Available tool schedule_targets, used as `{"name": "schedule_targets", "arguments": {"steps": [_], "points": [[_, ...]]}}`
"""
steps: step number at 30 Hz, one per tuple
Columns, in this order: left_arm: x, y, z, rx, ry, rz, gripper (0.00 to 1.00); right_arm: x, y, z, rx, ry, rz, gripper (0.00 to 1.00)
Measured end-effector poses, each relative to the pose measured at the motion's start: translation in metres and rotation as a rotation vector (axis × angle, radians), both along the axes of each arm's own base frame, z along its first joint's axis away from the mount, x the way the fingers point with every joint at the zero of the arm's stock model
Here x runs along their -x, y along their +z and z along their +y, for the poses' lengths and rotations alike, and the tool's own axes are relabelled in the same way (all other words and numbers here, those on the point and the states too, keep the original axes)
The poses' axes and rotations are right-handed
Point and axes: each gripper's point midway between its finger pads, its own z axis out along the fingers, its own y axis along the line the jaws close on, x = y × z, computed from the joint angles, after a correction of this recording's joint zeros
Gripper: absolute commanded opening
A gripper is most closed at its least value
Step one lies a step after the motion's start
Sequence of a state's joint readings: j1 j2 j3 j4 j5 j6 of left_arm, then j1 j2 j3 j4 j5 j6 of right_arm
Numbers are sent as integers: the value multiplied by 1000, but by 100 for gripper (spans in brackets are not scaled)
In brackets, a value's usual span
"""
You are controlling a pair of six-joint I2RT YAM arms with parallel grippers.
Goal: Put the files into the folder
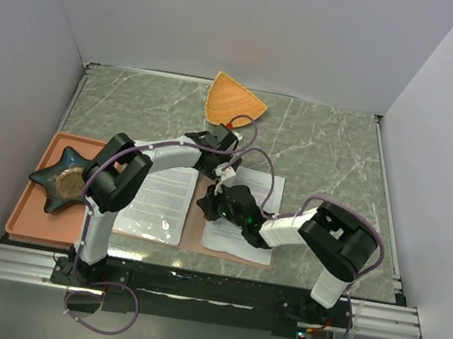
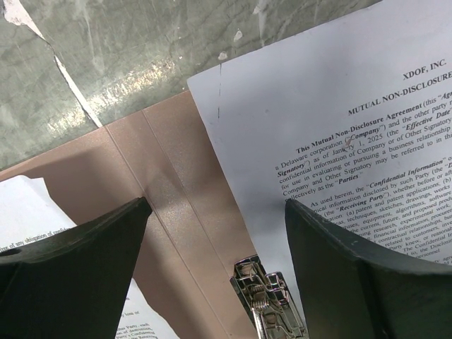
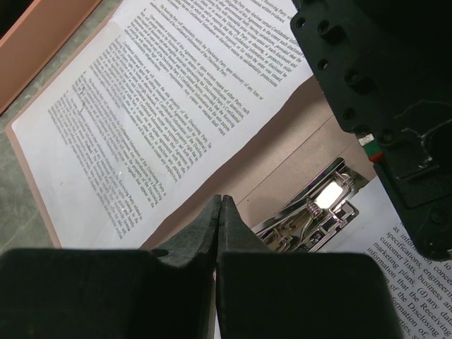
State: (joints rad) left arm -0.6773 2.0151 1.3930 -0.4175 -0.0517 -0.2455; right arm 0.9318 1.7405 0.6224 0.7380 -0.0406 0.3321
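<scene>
1. Folder [image 1: 197,219] lies open and flat on the table [image 1: 324,160], near the front edge, between the two arms.
2. Left sheet [image 1: 157,197] lies on the folder's left half, printed side up.
3. Right sheet [image 2: 339,120] lies on the right half, its title end poking past the folder's far edge onto the table. The right arm partly covers it in the top view.
4. Bare folder spine shows between the two sheets, with the metal clip [image 3: 318,208] beside it, at the right sheet's edge.
5. Left gripper [image 2: 217,208]: fingers [image 2: 78,268] spread wide with nothing between them, straddling the spine near the folder's far end. Clip sits just below the gap in its wrist view. Can't tell whether the tips touch the folder.
6. Right gripper [image 3: 220,205]: fingers pressed together and holding nothing, tip pointed over the spine just beside the clip, close to the left gripper.
7. Salmon tray [image 1: 27,219] sits left of the folder, just beside it, with a dark star dish [image 1: 64,179] in it.
8. Orange fan dish [image 1: 233,101] sits at the table's far side, well apart from the folder.
</scene>
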Motion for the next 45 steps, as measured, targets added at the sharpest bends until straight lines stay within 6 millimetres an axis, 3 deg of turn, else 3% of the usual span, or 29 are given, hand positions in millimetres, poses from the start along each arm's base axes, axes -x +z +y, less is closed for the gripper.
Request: {"name": "schedule_targets", "arguments": {"steps": [32, 45], "points": [[-7, -4, 3, -44, 23, -23, 84, 14, -10, -5, -27, -16, 61, 0], [-11, -5, 2, -29, 29, -54, 84, 22, -28, -7, -24, -26, 134, 0]]}}
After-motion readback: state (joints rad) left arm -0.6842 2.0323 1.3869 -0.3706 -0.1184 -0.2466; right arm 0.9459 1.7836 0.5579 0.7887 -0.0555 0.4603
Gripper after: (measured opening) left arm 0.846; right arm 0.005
